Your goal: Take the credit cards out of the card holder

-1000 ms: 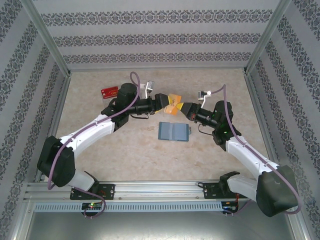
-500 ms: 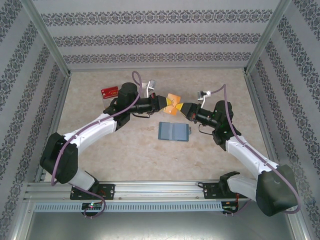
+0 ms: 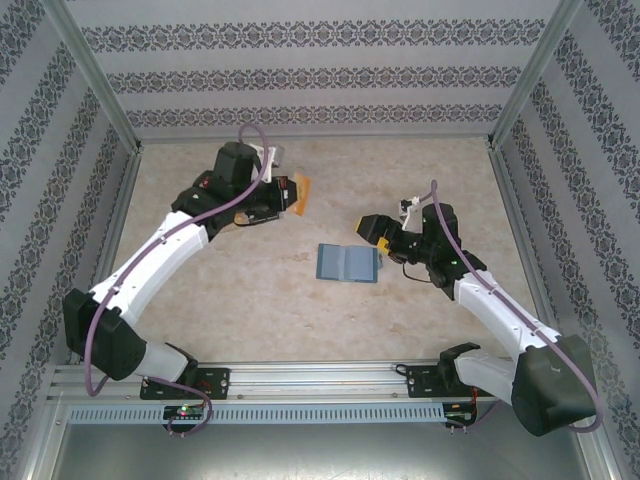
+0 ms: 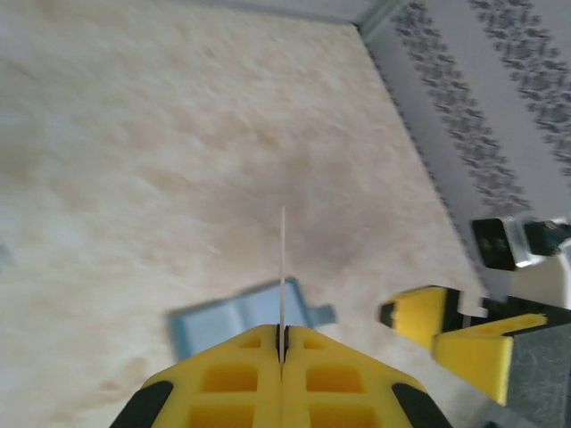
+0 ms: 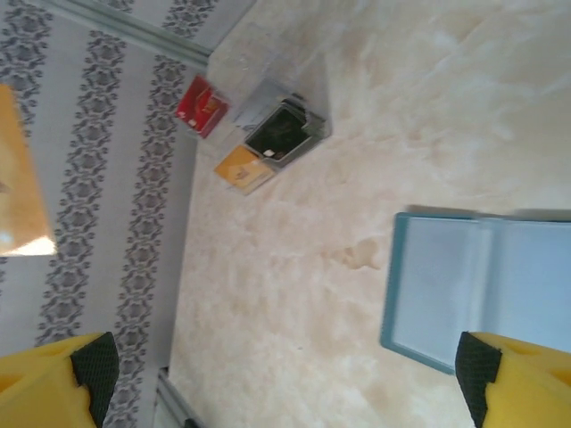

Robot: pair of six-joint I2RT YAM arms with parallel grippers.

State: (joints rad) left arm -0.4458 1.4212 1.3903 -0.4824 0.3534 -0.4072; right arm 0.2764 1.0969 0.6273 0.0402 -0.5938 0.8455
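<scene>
My left gripper [image 3: 290, 195] is shut on an orange credit card [image 3: 302, 193] and holds it above the table at the back left. In the left wrist view that card [image 4: 283, 259] stands edge-on as a thin line rising out of the closed yellow jaws [image 4: 283, 337]. The blue-grey card holder [image 3: 347, 263] lies open and flat on the table in the middle. My right gripper [image 3: 368, 228] hangs open just right of and behind the holder, with nothing between its fingers [image 5: 53, 383]. Another orange credit card [image 5: 243, 168] lies on the table far from the holder [image 5: 482, 294].
A clear tray with a black card [image 5: 281, 129] sits beside the loose orange card, and a red card [image 5: 201, 105] lies near the wall. Patterned walls and a metal frame [image 3: 100, 90] enclose the table. The right gripper's yellow fingers [image 4: 446, 325] appear right of the holder [image 4: 241, 321].
The right gripper let go of the orange card, opened wide and moved down. The left gripper shut on the card and carried it left and back.
</scene>
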